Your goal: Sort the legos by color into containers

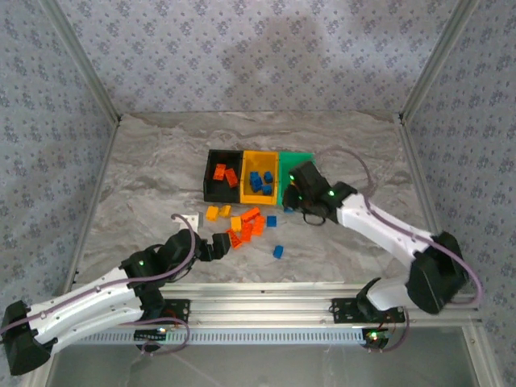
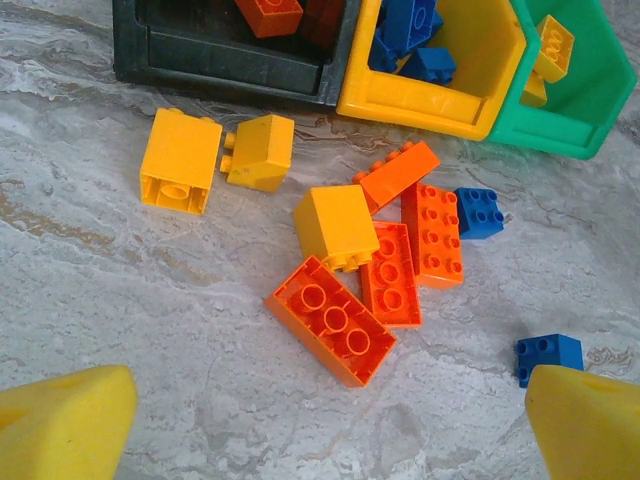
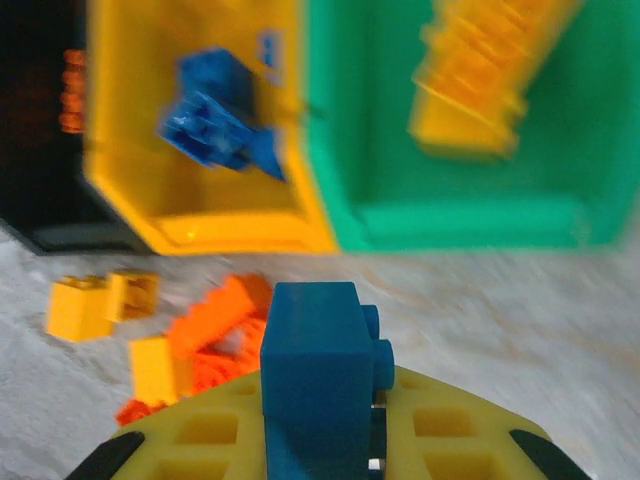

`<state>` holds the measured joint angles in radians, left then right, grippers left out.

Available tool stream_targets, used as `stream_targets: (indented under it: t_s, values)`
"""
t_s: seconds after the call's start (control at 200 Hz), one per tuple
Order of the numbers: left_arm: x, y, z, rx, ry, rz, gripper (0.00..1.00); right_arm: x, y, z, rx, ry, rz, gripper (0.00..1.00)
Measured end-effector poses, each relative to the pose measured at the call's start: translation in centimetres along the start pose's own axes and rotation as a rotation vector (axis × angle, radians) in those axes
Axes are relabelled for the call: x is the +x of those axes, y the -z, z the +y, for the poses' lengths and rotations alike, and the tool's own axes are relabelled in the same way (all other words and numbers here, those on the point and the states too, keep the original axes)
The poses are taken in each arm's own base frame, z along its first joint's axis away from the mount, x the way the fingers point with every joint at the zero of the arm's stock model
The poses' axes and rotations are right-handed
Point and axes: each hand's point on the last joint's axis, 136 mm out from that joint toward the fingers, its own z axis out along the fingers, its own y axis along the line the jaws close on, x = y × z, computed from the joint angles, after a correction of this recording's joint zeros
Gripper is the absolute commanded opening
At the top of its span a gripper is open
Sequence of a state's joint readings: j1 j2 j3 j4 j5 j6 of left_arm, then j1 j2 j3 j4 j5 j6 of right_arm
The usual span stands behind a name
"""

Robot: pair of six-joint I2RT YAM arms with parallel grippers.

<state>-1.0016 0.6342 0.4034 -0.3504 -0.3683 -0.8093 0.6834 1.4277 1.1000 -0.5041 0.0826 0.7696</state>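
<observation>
The right fingers (image 3: 200, 435) clamp a blue brick (image 3: 318, 365) just near of the yellow-orange bin (image 3: 190, 215), which collects blue, likely to drop it in. The left fingers (image 2: 62, 425) spread wide over the red-orange bricks (image 2: 335, 320) on the surface (image 2: 100, 300), apparently lining up a pick for the black bin (image 2: 230, 60).

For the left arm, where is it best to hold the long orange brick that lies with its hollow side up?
Probably by its two short end walls, from straight above, left fingers turned along its length. Both ends of the hollow-side-up orange brick face bare table, while one long wall sits close to another orange brick.
</observation>
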Motion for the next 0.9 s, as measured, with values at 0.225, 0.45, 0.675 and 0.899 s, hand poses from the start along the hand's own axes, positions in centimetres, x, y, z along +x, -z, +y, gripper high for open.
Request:
stream_targets:
  t_s: [0.225, 0.45, 0.675, 0.899]
  values:
    - [-0.5, 0.2, -0.4, -0.004, -0.002, 0.004, 1.0, -5.3, -5.1, 5.4, 0.032, 0.21, -0.022, 0.16]
    - [-0.2, 0.0, -0.2, -0.023, -0.013, 0.023, 1.0, -6.4, -9.7, 4.8, 0.175, 0.331, 0.013, 0.22]
    - [0.0, -0.3, -0.2, -0.043, -0.03, 0.042, 1.0, -7.0, -10.5, 4.2, 0.232, 0.374, 0.014, 0.56]
    - [-0.3, -0.5, -0.6, -0.052, -0.054, 0.052, 0.99, -8.4, -8.4, 5.5, 0.195, 0.362, -0.074, 0.69]
